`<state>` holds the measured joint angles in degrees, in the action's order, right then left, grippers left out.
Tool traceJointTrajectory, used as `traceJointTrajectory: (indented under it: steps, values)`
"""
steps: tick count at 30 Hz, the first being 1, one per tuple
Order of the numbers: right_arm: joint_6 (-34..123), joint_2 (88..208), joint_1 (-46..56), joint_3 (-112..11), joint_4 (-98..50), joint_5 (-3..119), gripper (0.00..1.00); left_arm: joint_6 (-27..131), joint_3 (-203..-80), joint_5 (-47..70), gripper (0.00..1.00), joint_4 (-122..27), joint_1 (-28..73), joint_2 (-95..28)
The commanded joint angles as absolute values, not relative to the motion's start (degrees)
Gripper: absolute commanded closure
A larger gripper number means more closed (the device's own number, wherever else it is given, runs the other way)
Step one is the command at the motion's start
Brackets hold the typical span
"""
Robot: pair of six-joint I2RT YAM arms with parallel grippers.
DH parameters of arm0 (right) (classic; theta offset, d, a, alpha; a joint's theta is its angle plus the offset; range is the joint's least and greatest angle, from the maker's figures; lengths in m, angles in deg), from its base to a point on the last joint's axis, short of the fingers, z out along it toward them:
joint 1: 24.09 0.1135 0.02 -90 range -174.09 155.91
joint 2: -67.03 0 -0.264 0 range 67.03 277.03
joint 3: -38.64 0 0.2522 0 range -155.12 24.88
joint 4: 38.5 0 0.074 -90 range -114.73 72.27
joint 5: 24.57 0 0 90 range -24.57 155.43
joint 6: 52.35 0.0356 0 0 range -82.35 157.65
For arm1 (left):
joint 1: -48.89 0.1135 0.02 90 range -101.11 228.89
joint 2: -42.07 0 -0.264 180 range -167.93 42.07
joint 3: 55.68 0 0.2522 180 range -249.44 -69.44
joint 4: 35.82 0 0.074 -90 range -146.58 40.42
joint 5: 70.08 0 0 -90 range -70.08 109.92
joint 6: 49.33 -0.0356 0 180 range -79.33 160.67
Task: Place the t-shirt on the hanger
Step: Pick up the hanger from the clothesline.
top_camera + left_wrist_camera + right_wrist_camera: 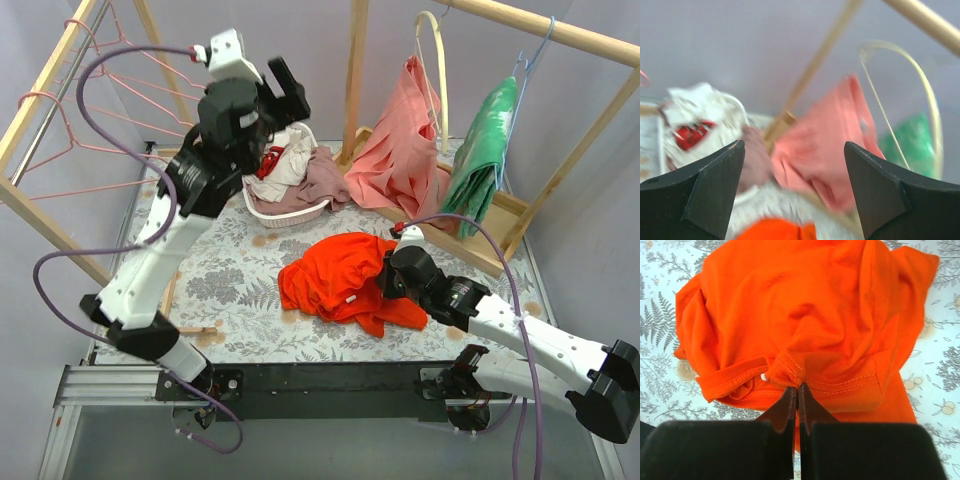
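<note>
The orange-red t-shirt [340,275] lies crumpled on the patterned table, near the middle. My right gripper [383,280] is shut on its ribbed collar [785,375], at the shirt's right side. In the right wrist view the shirt [805,305] fills most of the frame above my closed fingers. My left gripper [285,92] is open and empty, raised high over the basket at the back. Thin pink wire hangers [120,75] hang on the wooden rail at the far left. The left wrist view is blurred; a sliver of the shirt [772,231] shows at its bottom edge.
A white basket [285,205] of clothes stands at the back centre. A salmon-pink garment [400,150] on a cream hanger [432,70] and a green garment [482,150] on a blue hanger hang from the wooden rack [352,70] at the back right.
</note>
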<state>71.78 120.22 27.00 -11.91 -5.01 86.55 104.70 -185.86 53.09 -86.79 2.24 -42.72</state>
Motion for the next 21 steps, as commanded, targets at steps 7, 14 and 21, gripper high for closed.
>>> traceJointTrajectory:
  steps: [7,14,21]
  values:
    - [70.1,125.6,27.1,-12.4,-12.8,78.1,0.99,90.3,-200.2,69.1,0.21,-72.8,20.0,-61.2]
    - [66.9,131.7,27.1,-12.9,-13.7,76.7,0.99,86.6,-194.0,73.6,0.21,-61.9,25.7,-62.1]
    - [66.5,134.8,27.1,-13.0,-14.6,75.5,0.99,87.6,-186.2,73.9,0.21,-55.2,27.6,-59.2]
